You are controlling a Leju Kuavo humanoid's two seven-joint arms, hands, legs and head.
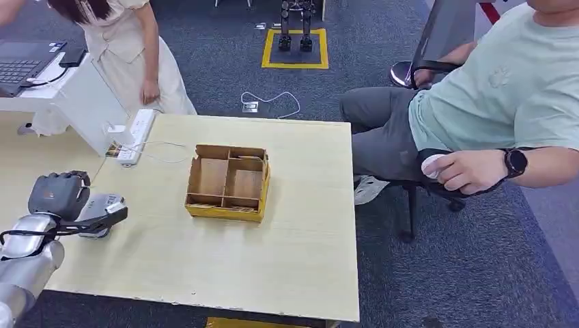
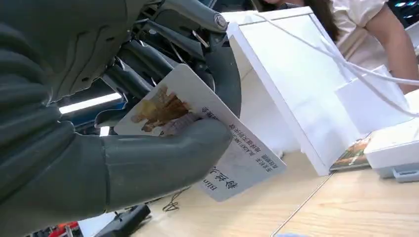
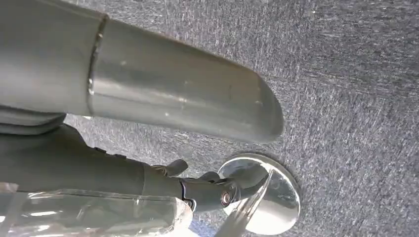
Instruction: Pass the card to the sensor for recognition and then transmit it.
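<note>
**Card held in left hand, sensor beside it**

The table (image 1: 287, 273) carries a white slanted stand (image 1: 89, 109) at its far left edge, with a white power strip (image 1: 136, 133) and a small white device (image 2: 395, 153) at the stand's foot. A compartmented wooden box (image 1: 229, 181) sits near the table centre, well apart from the hand.

The left hand (image 1: 65, 198) hovers over the near left part of the table. Its thumb and fingers are closed on the card (image 2: 232, 148), pinching it near one end. The card's long axis points toward the stand; its free end projects beyond the thumb.

The grey device on the table is probably the sensor; this cannot be confirmed. It lies beside the left hand.

A seated person (image 1: 498, 116) is beside the table's right edge.

The right hand is open.
</note>
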